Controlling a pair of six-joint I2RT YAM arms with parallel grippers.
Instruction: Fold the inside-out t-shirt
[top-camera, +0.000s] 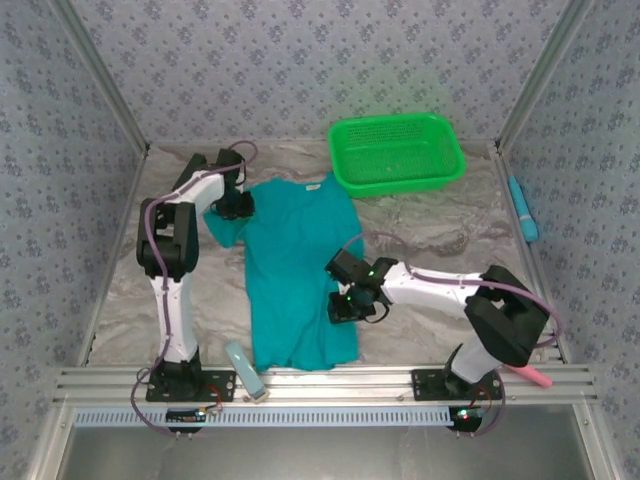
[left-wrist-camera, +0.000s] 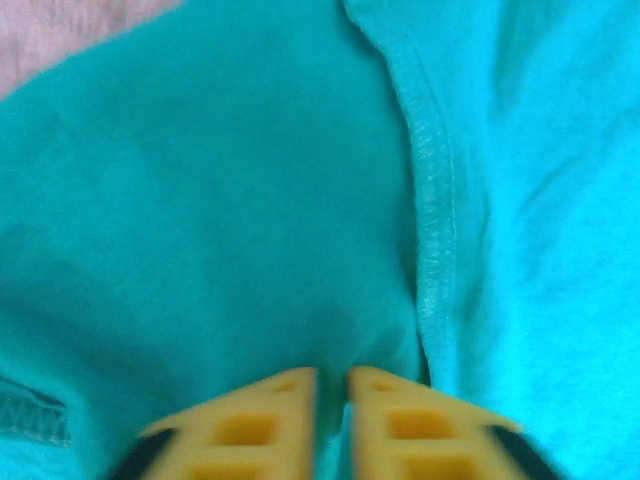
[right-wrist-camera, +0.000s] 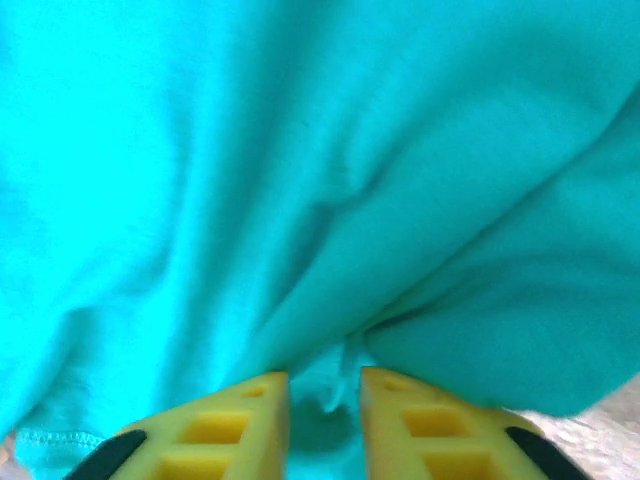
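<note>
Two claws narrow, each slightly open over t-shirt (top-camera: 295, 270): left gripper (left-wrist-camera: 332, 372) at sleeve seam, right gripper (right-wrist-camera: 325, 375) at right side edge. Your garment lies flat mid-table; bare table (top-camera: 430, 235) to its right. Green basket (top-camera: 400, 185) at far edge, just beside shoulder, bare mesh inside.

Marbled table (top-camera: 430, 235), teal t-shirt (top-camera: 295, 270) spread at centre, green mesh basket (top-camera: 397, 152) at far edge, blue object (top-camera: 523, 210) along right side
</note>
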